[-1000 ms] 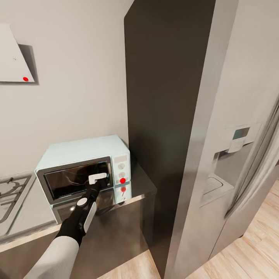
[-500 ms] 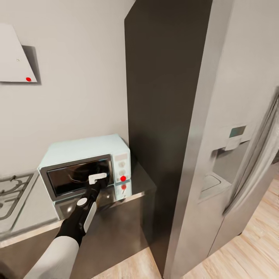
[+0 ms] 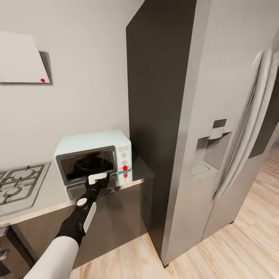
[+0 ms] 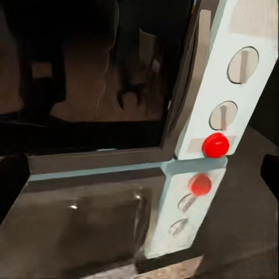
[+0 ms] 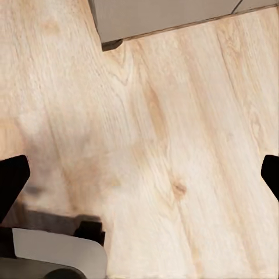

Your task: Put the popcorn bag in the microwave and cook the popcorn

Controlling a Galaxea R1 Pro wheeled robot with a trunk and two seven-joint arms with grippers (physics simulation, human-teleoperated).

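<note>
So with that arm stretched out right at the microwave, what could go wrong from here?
Two things, I think. The left gripper sits close to the microwave door's lower edge; a small slip could shove the oven along the glossy countertop. Also, the red light and the knobs lie just beside where the arm points, so it might bump a knob by accident. Whether the popcorn bag is inside cannot be told through the dark glass.

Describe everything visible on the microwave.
The microwave is a pale blue-mint box with a dark glass door, shut, in a grey frame. Its right-hand panel holds two white knobs and a round red light. It stands upright on the glossy countertop, which mirrors it, beside the dark fridge side. The left gripper hovers at the door's lower edge.
</note>
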